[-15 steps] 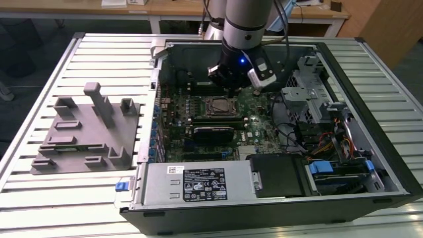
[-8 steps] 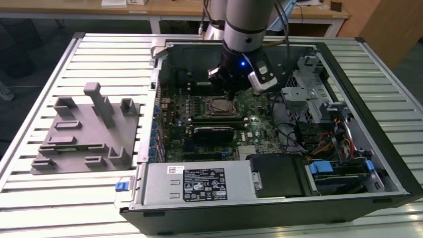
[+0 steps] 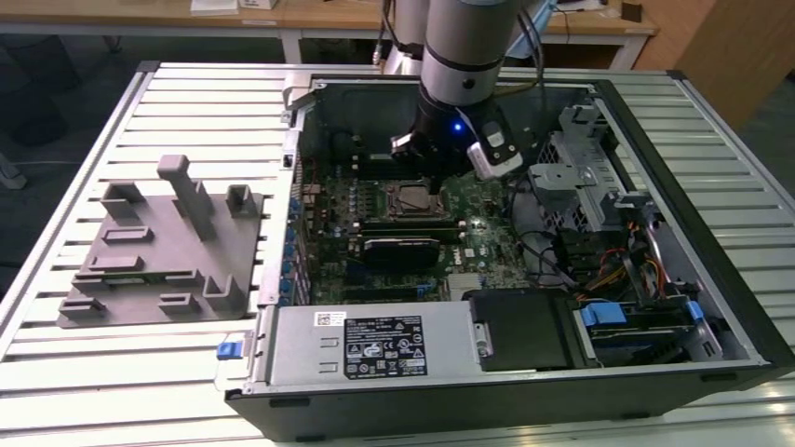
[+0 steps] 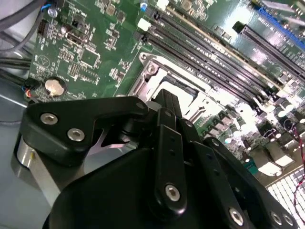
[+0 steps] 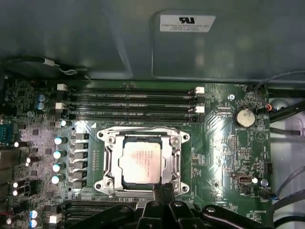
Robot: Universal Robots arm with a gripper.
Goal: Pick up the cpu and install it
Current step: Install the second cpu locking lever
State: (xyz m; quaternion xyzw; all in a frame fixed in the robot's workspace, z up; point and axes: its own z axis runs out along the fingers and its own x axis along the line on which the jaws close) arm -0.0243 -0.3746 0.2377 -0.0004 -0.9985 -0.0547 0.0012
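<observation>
The cpu [image 5: 140, 162], a pale silver square chip, lies flat inside the black-framed metal socket [image 5: 107, 160] on the green motherboard [image 5: 228, 143]; the socket frame stands open around it. My gripper [image 5: 163, 191] hangs just off the socket's edge, fingers pressed together with nothing between them, apart from the cpu. In the second wrist view the black fingers [image 4: 167, 102] point down at the socket [image 4: 157, 76]. In the exterior view the gripper [image 3: 429, 182] sits low inside the open computer case, right over the socket [image 3: 408, 198].
Long black memory slots [image 5: 133, 102] run beside the socket. A grey moulded tray [image 3: 149, 251] lies on the slatted table at the exterior view's left. The case wall [image 3: 695, 186], drive cage [image 3: 584, 158], cables [image 3: 621, 270] and power supply [image 3: 372, 345] hem in the motherboard.
</observation>
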